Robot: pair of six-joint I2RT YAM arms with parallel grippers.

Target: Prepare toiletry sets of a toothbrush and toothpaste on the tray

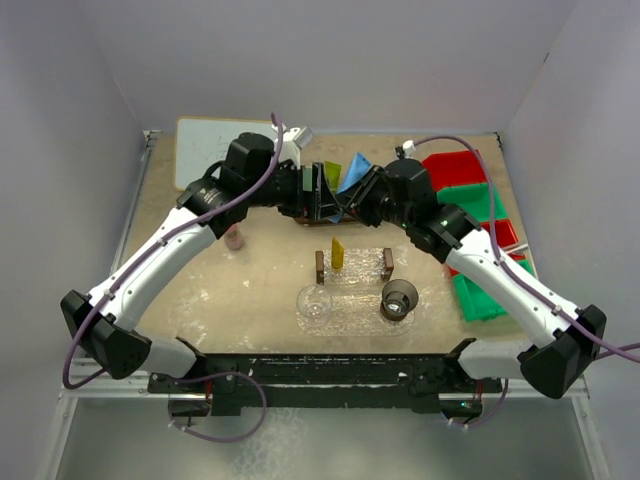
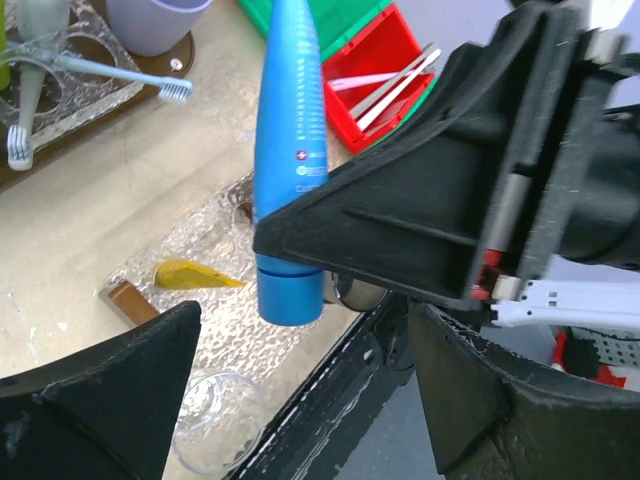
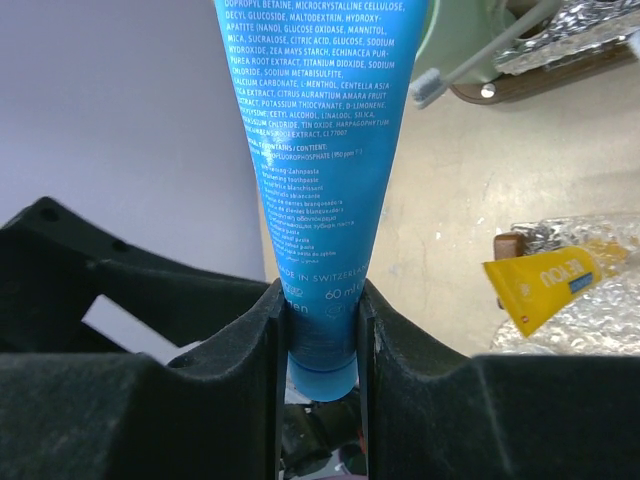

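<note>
My right gripper clamps the blue toothpaste tube just above its cap, aloft past the glass tray's far edge, its long axis lined up between the parted fingers of my left gripper.

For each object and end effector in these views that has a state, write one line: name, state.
Blue plastic toothpaste tube: held in the air, clamped near its cap.
Right end effector: shut on that tube.
Left end effector: open, holding nothing.
Yellow tapered tube: standing in the low rack.
Clear glass cup: upright, empty.
</note>
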